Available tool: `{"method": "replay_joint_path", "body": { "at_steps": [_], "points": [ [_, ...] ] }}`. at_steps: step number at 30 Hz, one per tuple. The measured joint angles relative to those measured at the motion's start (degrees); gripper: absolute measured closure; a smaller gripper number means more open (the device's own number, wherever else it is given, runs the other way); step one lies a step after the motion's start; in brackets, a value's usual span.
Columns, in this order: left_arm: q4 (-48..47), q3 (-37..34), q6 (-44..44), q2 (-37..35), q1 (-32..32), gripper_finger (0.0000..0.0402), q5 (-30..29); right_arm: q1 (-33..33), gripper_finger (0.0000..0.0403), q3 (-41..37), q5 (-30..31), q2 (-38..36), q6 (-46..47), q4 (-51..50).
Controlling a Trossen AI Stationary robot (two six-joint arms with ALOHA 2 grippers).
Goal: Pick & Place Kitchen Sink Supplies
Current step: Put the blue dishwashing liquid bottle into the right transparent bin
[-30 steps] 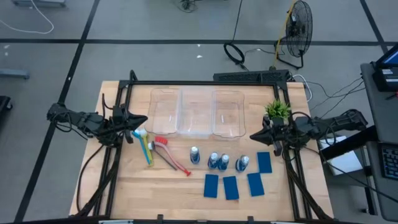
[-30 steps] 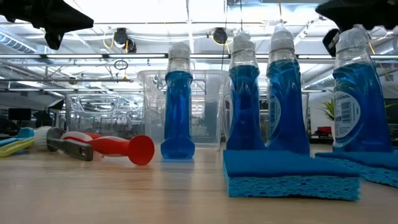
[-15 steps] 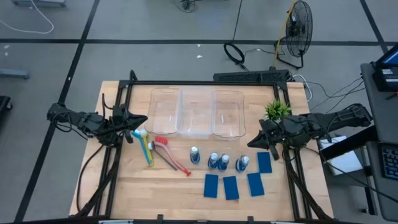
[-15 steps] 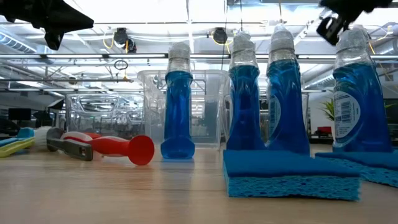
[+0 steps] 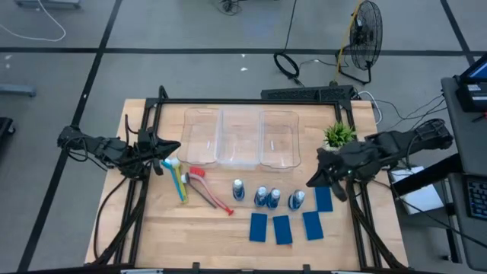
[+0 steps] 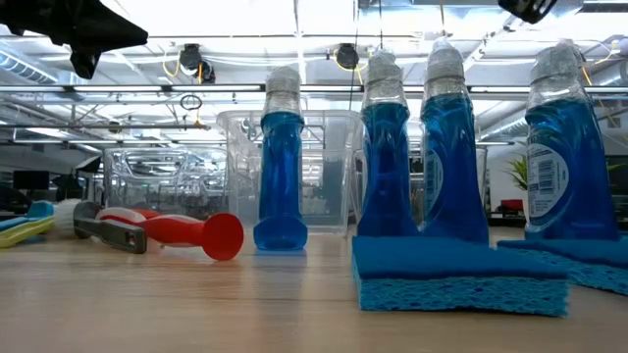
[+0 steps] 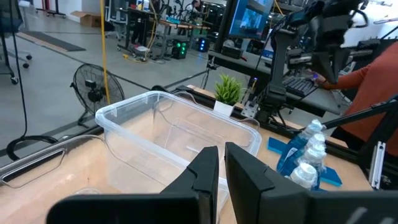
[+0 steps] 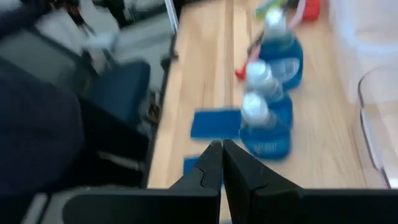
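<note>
Up top first: the right gripper [image 5: 313, 181] hangs with its fingers pressed together on nothing, just beside the nearest of the four bottles [image 5: 296, 199] and the sponge [image 5: 323, 199] lying next to it. Three more sponges [image 5: 282, 229] lie a little farther out along the table's near edge. Across the table the left gripper [image 5: 173, 149] sits all but closed and empty, right by the heads of the dish brushes [image 5: 183, 181], with the clear bins [image 5: 240, 137] alongside.

Down at table level, four blue bottles [image 6: 281, 162] stand upright; the white label [image 6: 543, 176] on one is too small to read. A sponge [image 6: 459, 275] fills the foreground.

From the left wrist, narrow-gapped fingers [image 7: 205, 175] face a clear bin [image 7: 155, 134] and the potted plant [image 7: 227, 93].

From the right wrist, closed fingertips [image 8: 214, 165] point at the bottles [image 8: 266, 127]; their label print is blurred.
</note>
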Motion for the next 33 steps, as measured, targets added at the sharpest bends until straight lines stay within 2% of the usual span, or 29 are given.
{"method": "replay_joint_path", "body": {
  "at_steps": [7,14,21,26,33],
  "points": [
    [-0.02,0.02,-0.46,0.00,0.01,0.0369,-0.01,2.73,0.0403,7.68,0.32,9.96,-0.37,-18.06],
    [-0.04,0.02,-0.57,0.00,0.00,0.0369,-0.02,3.02,0.0403,8.00,-0.12,12.23,4.06,-27.20],
    [-0.02,0.00,-0.54,0.00,0.02,0.0369,-0.02,3.00,0.0403,7.88,-0.12,11.29,7.84,-28.24],
    [-0.02,0.00,-0.54,0.00,0.01,0.0369,-0.02,3.00,0.0401,4.44,-0.39,11.29,9.55,-27.31],
    [-0.04,0.00,-0.52,0.00,0.01,0.0369,0.00,2.89,0.0356,-1.22,-5.12,11.07,11.11,-19.75]
  ]
}}
